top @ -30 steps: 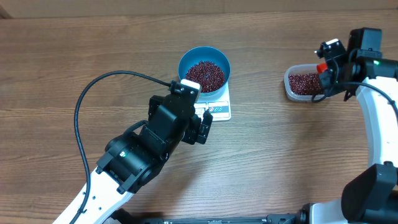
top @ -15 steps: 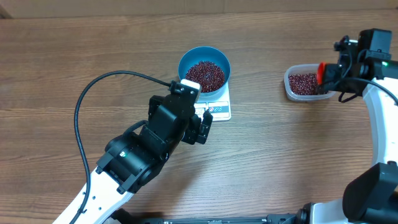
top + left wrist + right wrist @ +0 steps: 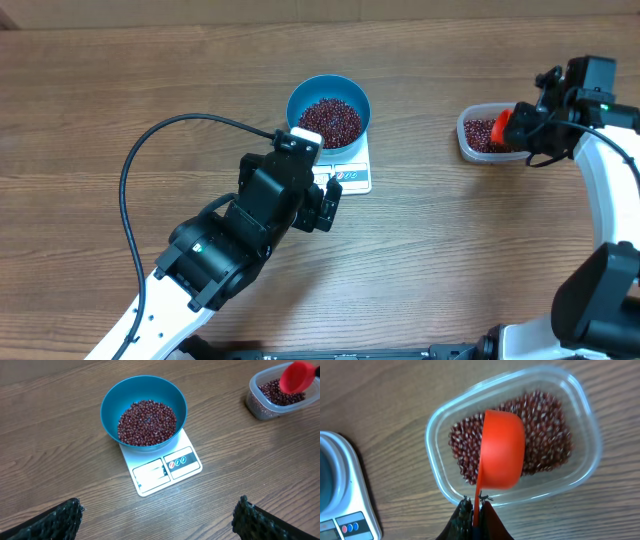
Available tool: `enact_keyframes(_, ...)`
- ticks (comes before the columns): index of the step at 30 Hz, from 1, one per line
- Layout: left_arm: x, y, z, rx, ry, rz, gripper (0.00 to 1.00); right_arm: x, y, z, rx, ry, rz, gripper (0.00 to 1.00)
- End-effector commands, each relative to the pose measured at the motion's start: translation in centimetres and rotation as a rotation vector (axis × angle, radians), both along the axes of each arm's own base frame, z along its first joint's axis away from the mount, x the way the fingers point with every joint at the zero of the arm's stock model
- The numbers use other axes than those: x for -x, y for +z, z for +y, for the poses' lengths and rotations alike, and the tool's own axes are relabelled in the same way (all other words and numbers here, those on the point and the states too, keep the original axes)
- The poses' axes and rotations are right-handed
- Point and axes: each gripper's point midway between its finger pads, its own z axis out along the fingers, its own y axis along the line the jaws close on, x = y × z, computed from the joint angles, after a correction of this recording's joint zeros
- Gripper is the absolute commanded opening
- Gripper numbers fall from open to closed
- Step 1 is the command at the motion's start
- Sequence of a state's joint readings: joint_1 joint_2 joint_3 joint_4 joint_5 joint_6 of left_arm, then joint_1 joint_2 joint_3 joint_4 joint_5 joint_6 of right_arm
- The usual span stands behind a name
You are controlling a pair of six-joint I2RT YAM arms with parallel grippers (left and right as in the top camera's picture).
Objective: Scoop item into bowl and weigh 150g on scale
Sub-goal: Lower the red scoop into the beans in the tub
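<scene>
The blue bowl (image 3: 329,95) (image 3: 111,399) stands on the white scale (image 3: 352,178) (image 3: 150,472), holding a heap of dark red beans (image 3: 330,121) (image 3: 147,422). More beans (image 3: 547,435) lie in a clear tub (image 3: 466,138) (image 3: 440,467) at the right. My right gripper (image 3: 527,128) (image 3: 475,504) is shut on the thin handle of a red scoop (image 3: 503,125) (image 3: 296,376) (image 3: 502,450), which hangs over the tub with its rounded back toward the wrist camera. My left gripper (image 3: 330,205) (image 3: 160,515) stands wide open just in front of the scale, with nothing between its fingers.
A black cable (image 3: 150,150) loops over the wooden table left of the left arm. The scale's display and blue-marked buttons (image 3: 177,461) face the left gripper. Bare wood lies between the scale and the tub.
The right gripper has shifted the scoop slightly left and nearer, over the tub. The left arm, bowl and scale have not moved.
</scene>
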State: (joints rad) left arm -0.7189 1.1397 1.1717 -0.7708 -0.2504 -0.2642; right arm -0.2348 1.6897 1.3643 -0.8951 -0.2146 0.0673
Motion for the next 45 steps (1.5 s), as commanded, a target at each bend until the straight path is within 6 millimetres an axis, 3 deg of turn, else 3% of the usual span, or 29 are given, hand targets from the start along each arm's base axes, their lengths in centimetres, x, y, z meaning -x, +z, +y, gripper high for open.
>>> enact_keyframes(1, -0.3, 0.5, 0.0, 0.024, 0.020, -0.004, 0.99, 0.2, -1.2, 0.5, -0.040, -0.006, 0.028, 0.08)
enact_keyframes(7, -0.3, 0.5, 0.0, 0.024, 0.020, -0.004, 0.99, 0.2, -1.2, 0.5, -0.039, -0.007, 0.031, 0.45)
enact_keyframes(13, -0.3, 0.5, 0.0, 0.024, 0.020, -0.004, 0.99, 0.5, -1.4, 0.4, -0.031, -0.003, 0.043, 0.70)
enact_keyframes(21, -0.3, 0.5, 0.0, 0.024, 0.020, -0.004, 0.99, 1.9, -2.0, 0.1, 0.032, 0.090, 0.093, 0.89)
enact_keyframes(24, -0.3, 0.5, 0.0, 0.024, 0.020, -0.004, 0.99, 2.6, -2.2, 0.3, 0.042, 0.136, 0.116, 1.00)
enact_keyframes(40, -0.3, 0.5, 0.0, 0.024, 0.020, -0.004, 0.99, 4.0, -2.4, 0.7, 0.037, 0.193, 0.162, 1.00)
enact_keyframes(45, -0.3, 0.5, 0.0, 0.024, 0.020, -0.004, 0.99, 3.8, -1.5, 0.2, 0.066, 0.186, 0.160, 1.00)
